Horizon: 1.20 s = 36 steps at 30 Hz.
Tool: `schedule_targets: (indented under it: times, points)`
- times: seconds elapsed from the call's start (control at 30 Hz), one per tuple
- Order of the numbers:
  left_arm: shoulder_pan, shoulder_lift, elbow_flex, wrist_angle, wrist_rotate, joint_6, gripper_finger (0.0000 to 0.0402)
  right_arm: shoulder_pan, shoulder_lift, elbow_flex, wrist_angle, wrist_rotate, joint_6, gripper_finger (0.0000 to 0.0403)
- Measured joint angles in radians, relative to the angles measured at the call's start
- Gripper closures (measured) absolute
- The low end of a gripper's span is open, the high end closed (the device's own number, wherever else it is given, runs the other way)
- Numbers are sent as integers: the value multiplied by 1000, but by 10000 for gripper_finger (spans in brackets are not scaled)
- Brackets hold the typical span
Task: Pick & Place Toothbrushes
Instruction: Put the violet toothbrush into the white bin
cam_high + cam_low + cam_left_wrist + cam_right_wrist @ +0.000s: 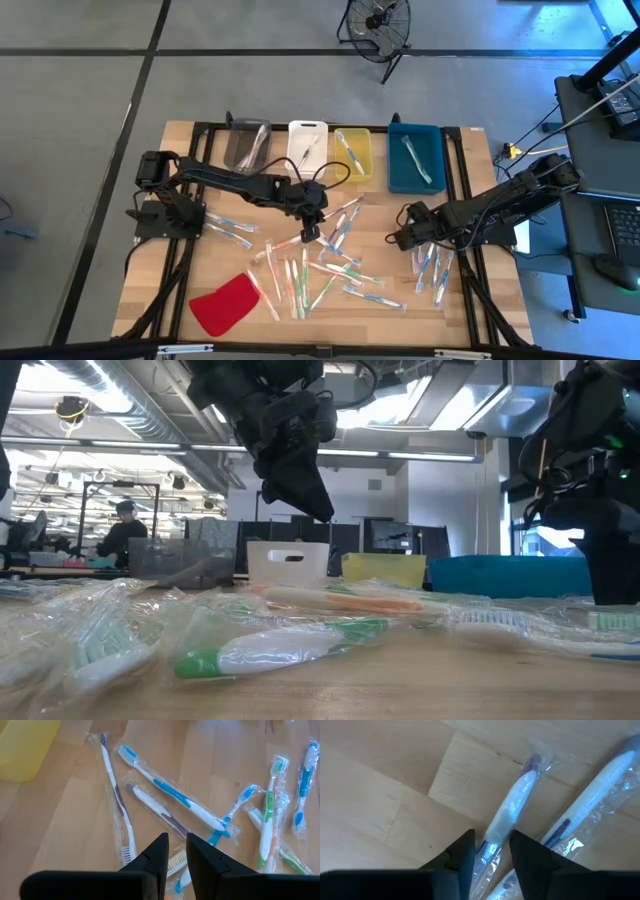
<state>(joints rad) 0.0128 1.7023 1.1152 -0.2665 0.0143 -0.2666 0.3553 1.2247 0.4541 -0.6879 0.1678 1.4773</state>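
While toothbrushes (330, 265) show no writing, left pincers (311, 231) hover

Table (180, 280): four bins in a row along far edge, w/ one toothbrush lying in the rightmost bin (415, 157) and one in the bin (352, 152) just left of it. Toothbrushes (320, 272) lay scattered mid-table, in front of bins; a smaller group (432, 268) lay to the right, apart from main scatter. Flat cloth piece (226, 303) lay at near-left, beside the scatter. Left gripper (310, 232) was over the scatter's far side; right gripper (403, 238) at far end of the right group. Fan (378, 22) stood on floor beyond table.
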Motion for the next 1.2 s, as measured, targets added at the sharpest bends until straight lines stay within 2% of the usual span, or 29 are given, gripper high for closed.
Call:
schedule_targets:
  times: [0.3, 0.47, 0.6, 0.9, 1.2]
  points:
    - [2, 0, 0, -12, 4, 19, 340, 0, 1, -1, 3, 30, 37, 355]
    - [2, 0, 0, -68, 5, 18, 340, 0, 2, -2, 19, 47, 57, 365]
    - [2, 0, 0, -108, 5, 18, 341, 0, 4, 4, 31, 54, 46, 357]
    - [2, 0, 0, -113, 5, 45, 337, -1, 5, 89, 139, 136, -154, 370]
    - [2, 0, 0, -111, -15, 45, 302, -1, 4, 118, 232, 201, -336, 361]
